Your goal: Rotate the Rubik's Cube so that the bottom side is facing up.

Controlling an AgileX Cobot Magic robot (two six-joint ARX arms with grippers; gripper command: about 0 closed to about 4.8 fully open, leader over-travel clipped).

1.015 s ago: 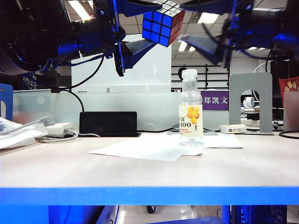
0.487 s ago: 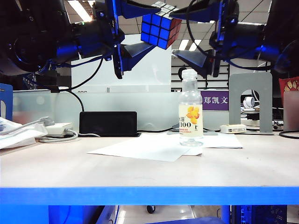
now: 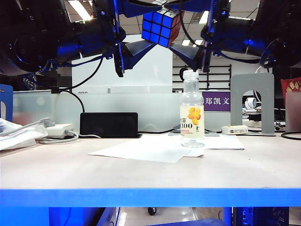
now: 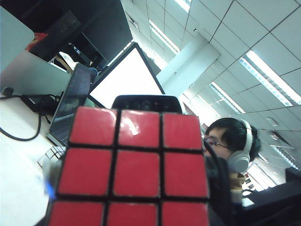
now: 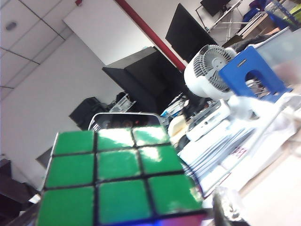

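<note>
Cube work happened high above the table: the Rubik's Cube point(image 3: 161, 28) hung tilted in the air, well above the bottle point(image 3: 192, 109) and the paper sheets point(image 3: 150, 149). Your left gripper point(image 3: 141, 23) came in from the left of the exterior view and clamped the cube top and bottom between its fingers. Your right gripper point(image 3: 186, 26) stood just beside the cube on the other side, spread wide, one finger above and one below, and gripped nothing that I could see. In the left wrist view a red face point(image 4: 134, 169) filled the frame; in the right wrist view a green face point(image 5: 117, 176) did. Judging by its looks, the cube was light, rigid and smooth-stickered, so it could slip or twist a layer; flat pads on two opposite faces, centred, would hold best.
</note>
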